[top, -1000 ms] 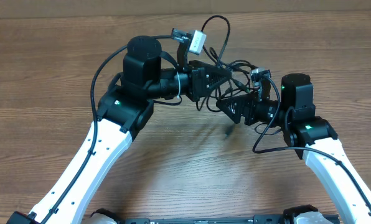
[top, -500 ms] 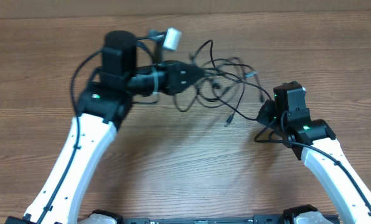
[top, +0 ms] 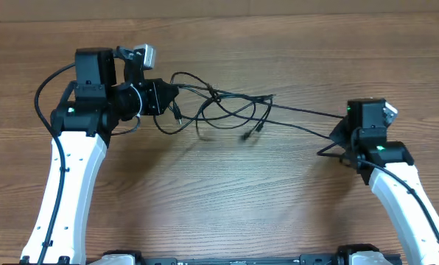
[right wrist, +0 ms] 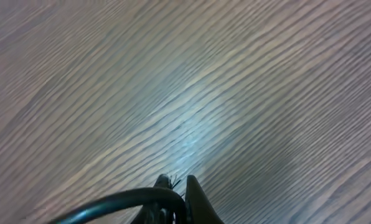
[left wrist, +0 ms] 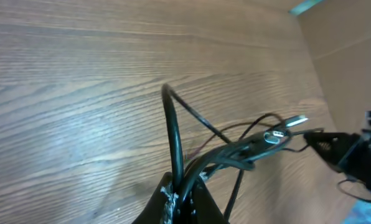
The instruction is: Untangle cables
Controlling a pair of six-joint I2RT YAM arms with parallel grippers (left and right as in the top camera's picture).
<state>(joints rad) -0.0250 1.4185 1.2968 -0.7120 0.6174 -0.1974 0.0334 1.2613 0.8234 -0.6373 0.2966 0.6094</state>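
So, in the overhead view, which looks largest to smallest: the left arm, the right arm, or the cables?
left arm, right arm, cables. The cables stretch wide but are thin, so their place is unsure.

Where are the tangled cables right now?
In the overhead view the cables span the upper middle of the table, strung between the left fingers and the right fingers, with the tangle nearer the left side.

— The worktop (top: 227,206) is taken from straight above, faced downward, from well back.
— The right wrist view is held low and close over the wood; the cables (left wrist: 173,137) are shared by overhead and left wrist.
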